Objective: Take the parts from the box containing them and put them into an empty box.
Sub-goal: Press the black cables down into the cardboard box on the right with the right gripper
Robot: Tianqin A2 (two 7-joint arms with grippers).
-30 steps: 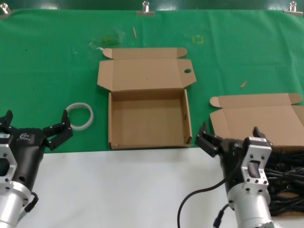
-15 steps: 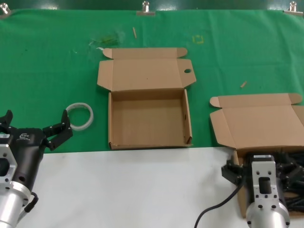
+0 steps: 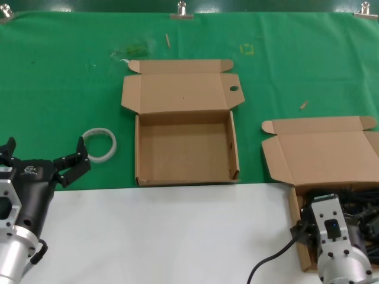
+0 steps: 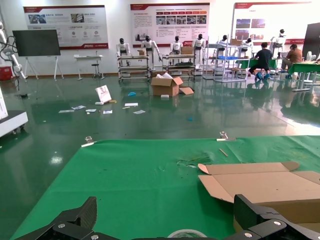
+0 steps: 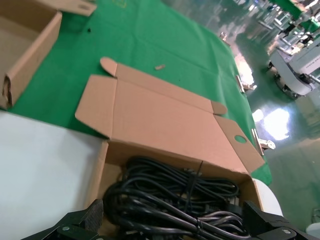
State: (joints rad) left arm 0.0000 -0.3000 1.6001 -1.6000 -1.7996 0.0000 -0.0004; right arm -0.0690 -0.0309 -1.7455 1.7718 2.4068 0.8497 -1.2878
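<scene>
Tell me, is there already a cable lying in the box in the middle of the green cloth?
No, the middle box shows only its bare cardboard floor, while the black cables all lie in the other box by the right gripper.

Cardboard mailer boxes: two, one empty box (image 3: pixel 185 151) with a holed lid tab, one box of cables (image 5: pixel 165 120) at the right.
Black power cables (image 5: pixel 175 197): a tangled heap, number cannot be told.
Translucent white ring (image 3: pixel 99 144): one.
Grippers: two, left gripper (image 3: pixel 44 158), right gripper (image 5: pixel 175 227).
</scene>
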